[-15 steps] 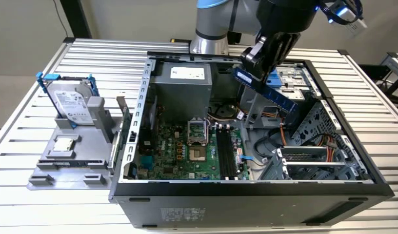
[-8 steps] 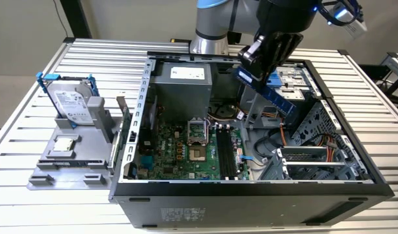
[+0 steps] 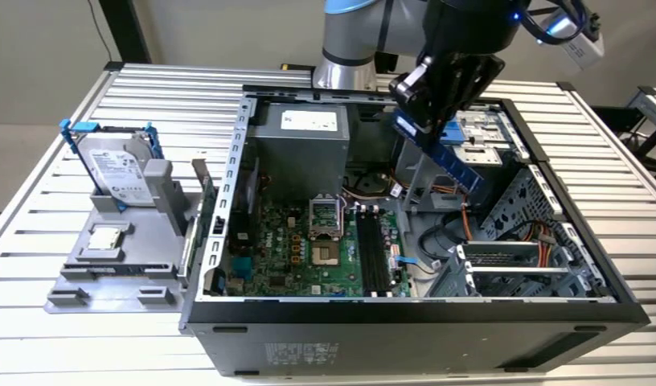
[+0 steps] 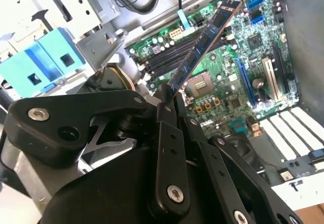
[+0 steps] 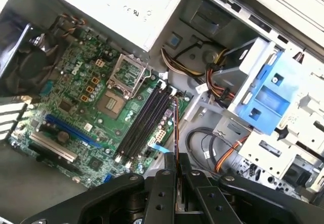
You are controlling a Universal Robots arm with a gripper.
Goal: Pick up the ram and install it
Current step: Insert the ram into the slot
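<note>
- Ram (image 3: 457, 165) clenched partway along in the gripper (image 3: 416, 112), slanting down over the open computer case (image 3: 414, 338), apart from the black memory slots (image 3: 373, 253).
- White label (image 3: 309, 121) on the power supply (image 3: 301, 153), print unreadable.

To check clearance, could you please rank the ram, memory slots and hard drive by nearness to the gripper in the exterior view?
1. Ram, held in the gripper.
2. Memory slots, on the green board.
3. Hard drive, outside the case, exterior view's left.
</note>
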